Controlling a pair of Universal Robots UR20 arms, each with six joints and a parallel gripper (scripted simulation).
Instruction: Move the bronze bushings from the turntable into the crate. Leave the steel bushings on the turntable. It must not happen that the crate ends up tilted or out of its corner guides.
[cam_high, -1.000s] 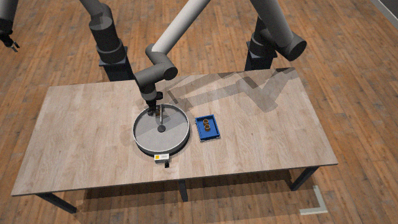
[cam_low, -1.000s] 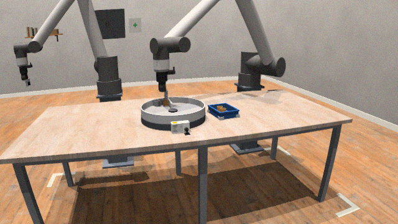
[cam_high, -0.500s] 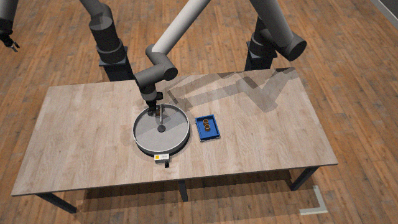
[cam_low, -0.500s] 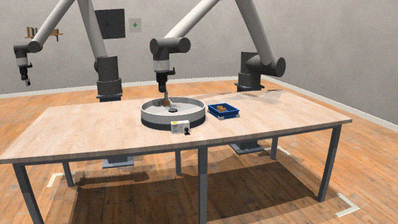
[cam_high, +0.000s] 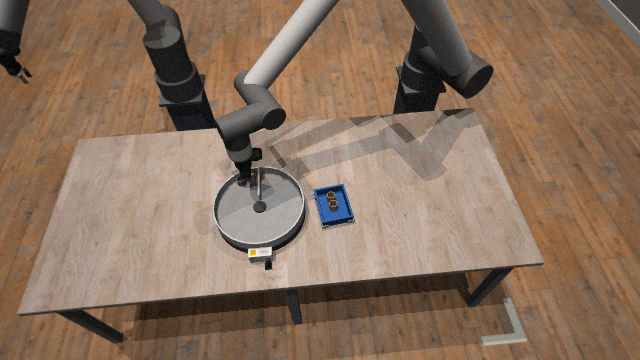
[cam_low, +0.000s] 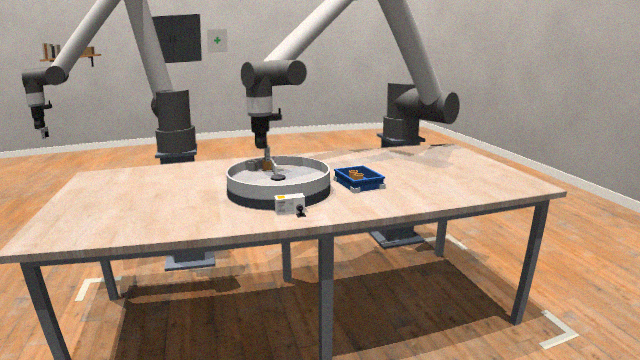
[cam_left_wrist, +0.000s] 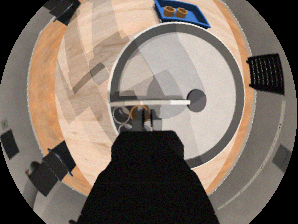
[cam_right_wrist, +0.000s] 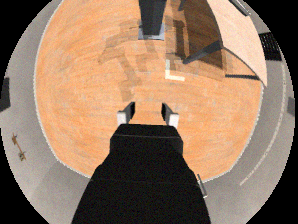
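blue crate (cam_high: 323, 220) (cam_low: 359, 186) (cam_left_wrist: 182, 20), brown-orange bushings (cam_high: 333, 205) (cam_low: 356, 174) (cam_left_wrist: 182, 12), grey turntable (cam_high: 260, 227) (cam_low: 278, 191) (cam_left_wrist: 215, 60), pale wood-grained tabletop (cam_high: 400, 230) (cam_low: 150, 210) (cam_left_wrist: 87, 100) (cam_right_wrist: 242, 30)

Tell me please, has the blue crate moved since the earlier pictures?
No; the blue crate sits at the same spot beside the turntable in the top view.
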